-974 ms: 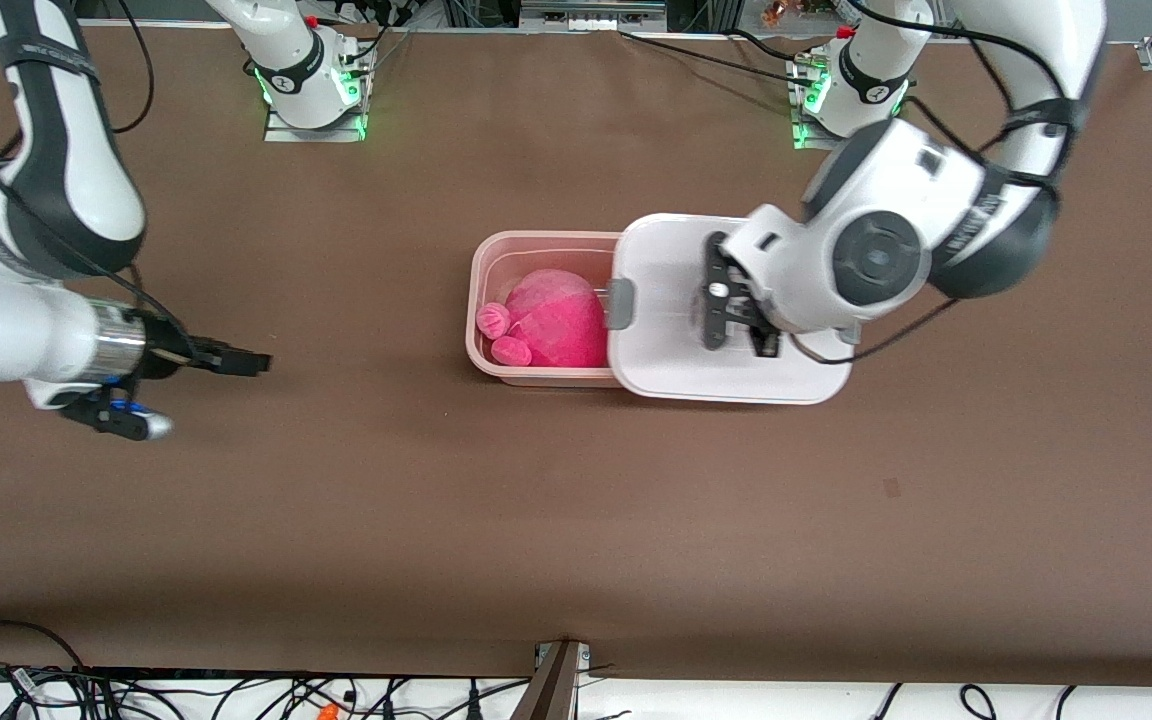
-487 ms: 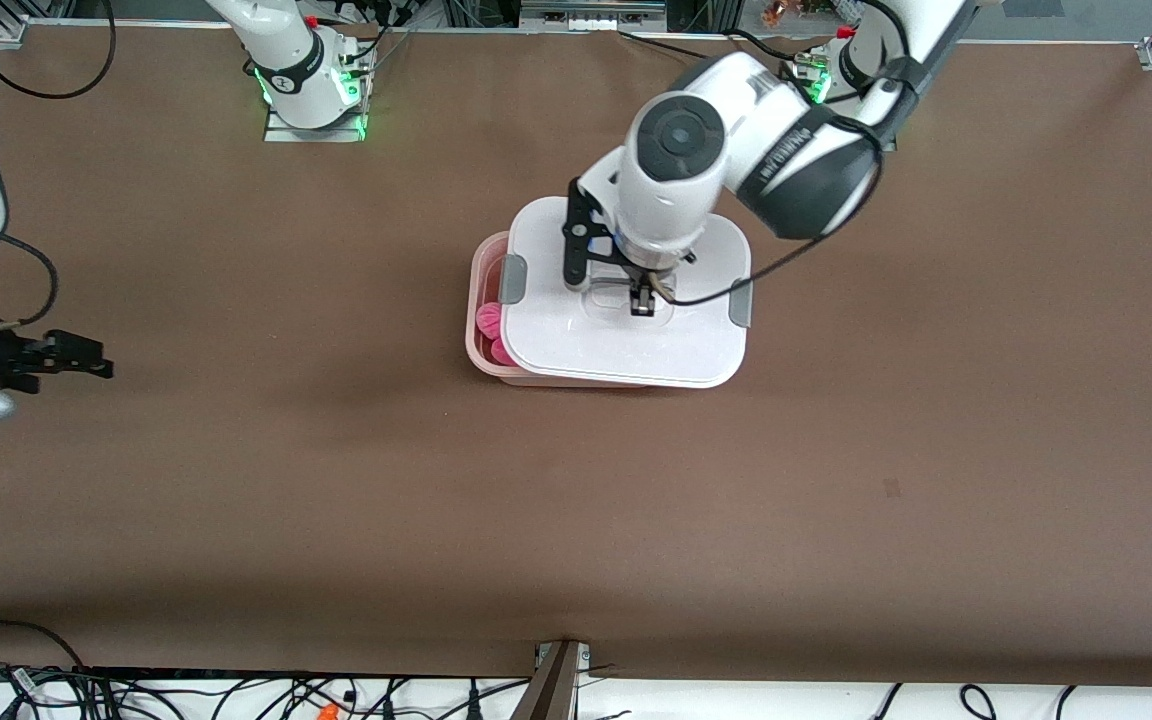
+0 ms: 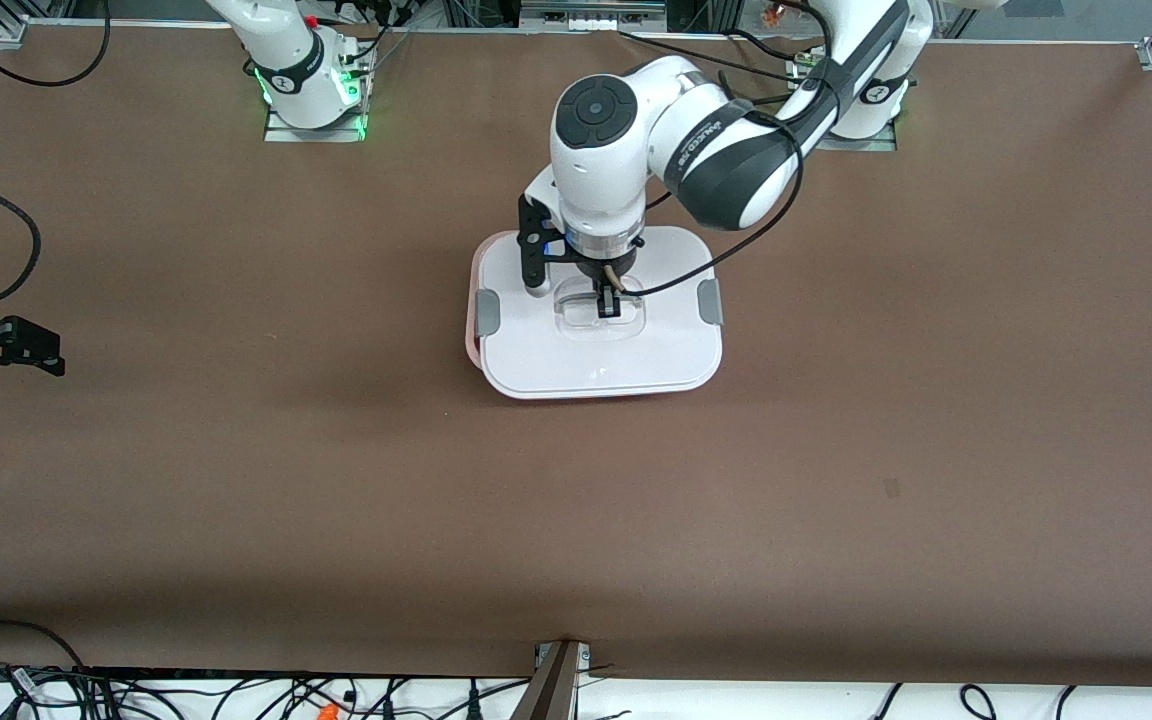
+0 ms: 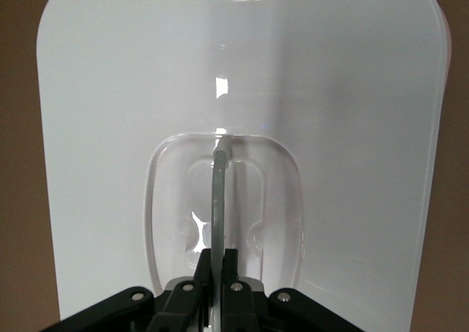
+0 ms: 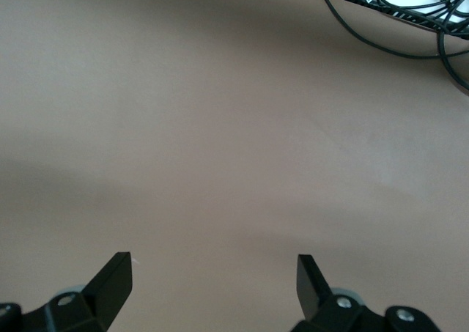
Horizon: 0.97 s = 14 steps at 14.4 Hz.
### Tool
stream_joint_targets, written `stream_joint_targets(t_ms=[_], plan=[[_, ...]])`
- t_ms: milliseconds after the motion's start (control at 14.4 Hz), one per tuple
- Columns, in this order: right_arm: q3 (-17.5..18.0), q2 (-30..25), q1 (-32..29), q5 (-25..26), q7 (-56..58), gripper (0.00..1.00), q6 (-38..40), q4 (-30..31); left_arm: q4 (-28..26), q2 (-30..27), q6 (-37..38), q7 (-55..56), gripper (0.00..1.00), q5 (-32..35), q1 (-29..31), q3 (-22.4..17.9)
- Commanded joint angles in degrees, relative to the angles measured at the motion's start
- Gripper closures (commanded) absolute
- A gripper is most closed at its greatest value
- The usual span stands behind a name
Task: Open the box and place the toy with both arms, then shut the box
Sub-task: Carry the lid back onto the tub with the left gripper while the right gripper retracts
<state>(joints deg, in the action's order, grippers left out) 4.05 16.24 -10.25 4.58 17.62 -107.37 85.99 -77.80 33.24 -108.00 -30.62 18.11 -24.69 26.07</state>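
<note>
The white lid [image 3: 598, 350] with grey side clips [image 3: 487, 311] lies over the pale pink box, whose rim [image 3: 473, 290] shows only as a thin edge toward the right arm's end. The toy is hidden under the lid. My left gripper [image 3: 608, 304] is shut on the lid's clear recessed handle [image 4: 219, 193]; in the left wrist view it [image 4: 218, 257] pinches the thin handle bar. My right gripper [image 3: 48, 360] is open and empty at the right arm's end of the table; its view shows bare brown table and some cables.
The brown table [image 3: 576, 520] spreads around the box. The arm bases [image 3: 311, 90] stand along the table's edge farthest from the front camera. Cables [image 5: 410, 17] hang along the edge nearest that camera.
My left gripper has carried the lid over the box, and the toy is now covered. My right gripper has drawn back toward the right arm's end of the table.
</note>
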Motion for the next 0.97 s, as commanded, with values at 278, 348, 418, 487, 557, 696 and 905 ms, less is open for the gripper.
stream_joint_targets(t_ms=[278, 348, 418, 487, 557, 696, 905], plan=[[4.55, -11.92, 0.84, 0.43, -17.78, 0.01, 7.25, 6.12, -2.79, 0.33, -3.19, 0.74, 1.0, 4.29, -2.29, -0.58], [5.09, -13.24, 0.84, 0.34, -18.67, 0.01, 8.39, 5.95, -3.49, 0.33, -3.36, 0.65, 1.0, 4.47, -2.38, -0.67], [5.18, -14.12, 0.84, 0.16, -19.37, 0.01, 10.15, 5.51, -4.02, 0.33, -3.62, 0.65, 1.0, 4.48, -2.55, -0.67], [5.18, -14.82, 0.84, 0.08, -19.81, 0.01, 11.99, 4.81, -4.46, 0.42, -4.32, 0.65, 1.0, 4.48, -2.64, -0.67], [5.18, -15.18, 0.84, -0.01, -19.73, 0.01, 13.92, 4.11, -5.16, 0.77, -5.46, 0.65, 1.0, 4.48, -2.73, -0.67], [5.18, -15.18, 0.84, -0.19, -19.56, 0.01, 16.4, 1.92, -5.7, 0.77, -6.26, 0.83, 1.0, 4.48, -2.73, -0.67], [5.09, -15.18, 0.84, -1.24, -19.38, 0.01, 17.02, 0.85, -6.31, 0.77, -6.35, 0.83, 1.0, 4.48, -3.08, -0.58]])
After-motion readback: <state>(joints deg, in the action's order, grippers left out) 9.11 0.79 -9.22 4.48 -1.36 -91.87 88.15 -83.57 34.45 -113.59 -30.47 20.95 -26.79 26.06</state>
